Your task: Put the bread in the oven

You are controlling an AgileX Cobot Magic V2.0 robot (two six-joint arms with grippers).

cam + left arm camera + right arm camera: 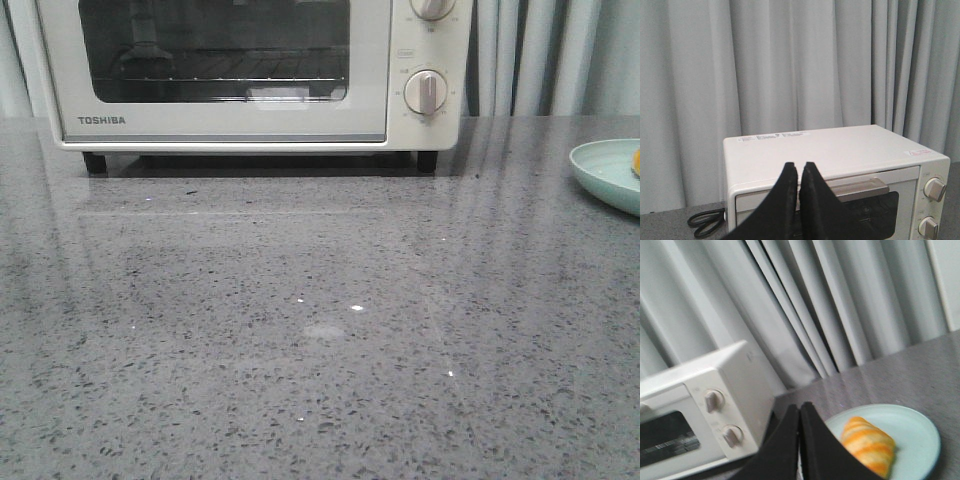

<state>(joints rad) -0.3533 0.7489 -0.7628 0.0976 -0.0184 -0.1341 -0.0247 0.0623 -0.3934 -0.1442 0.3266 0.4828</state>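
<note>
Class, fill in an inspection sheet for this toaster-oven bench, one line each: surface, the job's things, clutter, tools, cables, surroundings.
Surface: grey speckled countertop, glossy, with reflections.
Job's things: oven at the back, door shut, wire rack visible through the glass; bread lying on a pale green plate to the oven's right.
Clutter: nothing seen.
Tools: left tool shut, empty, raised before the oven's front; right tool shut, empty, above the plate's near rim, apart from the bread.
Cables: a coiled black cord on the counter beside the oven's left side.
Surroundings: light grey pleated curtain behind the oven.
</note>
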